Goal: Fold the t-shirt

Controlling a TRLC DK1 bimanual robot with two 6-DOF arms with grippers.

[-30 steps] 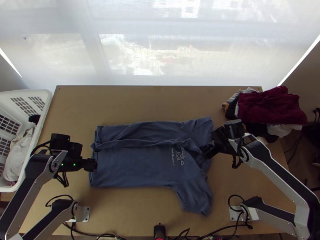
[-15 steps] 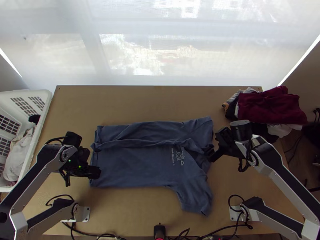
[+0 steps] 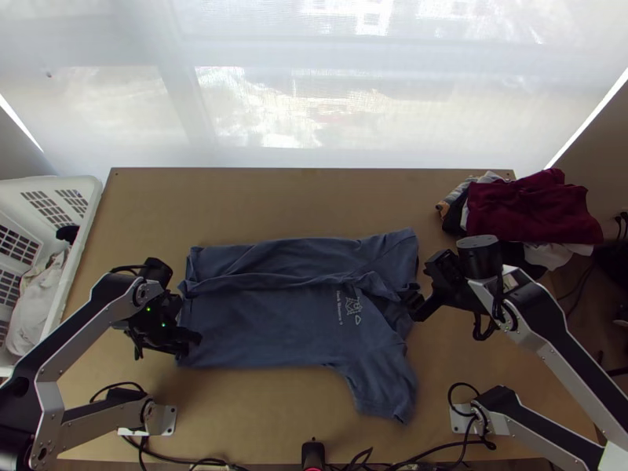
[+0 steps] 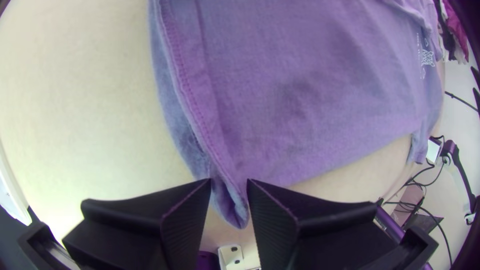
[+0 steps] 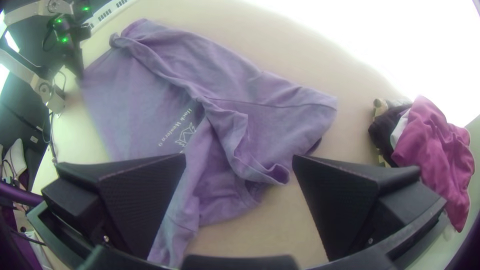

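Observation:
The blue t-shirt [image 3: 267, 326] lies flat mid-table, its far side folded over in a long strip and its near sleeve spread toward the table's front. My left gripper [image 3: 195, 337] is at the near corner of the hem. In the left wrist view, the hem corner of the shirt [image 4: 310, 85] lies between the parted fingers of that gripper [image 4: 229, 181]. At the collar end my right gripper [image 3: 416, 303] stands open. From the right wrist, the bunched collar part of the shirt [image 5: 245, 150] appears beyond the wide gap of the gripper [image 5: 239, 157].
A white basket [image 3: 82, 235] holding cloth stands at the left edge. At the far right, a pile of clothes with a dark red one [image 3: 534, 208] on top sits by the table corner. Cables [image 3: 188, 461] run along the front edge of the table [image 3: 275, 424].
The left gripper has moved slightly right and nearer the table's front, at the hem corner. The right gripper has drawn back a little to the right from the collar. The shirt looks unchanged.

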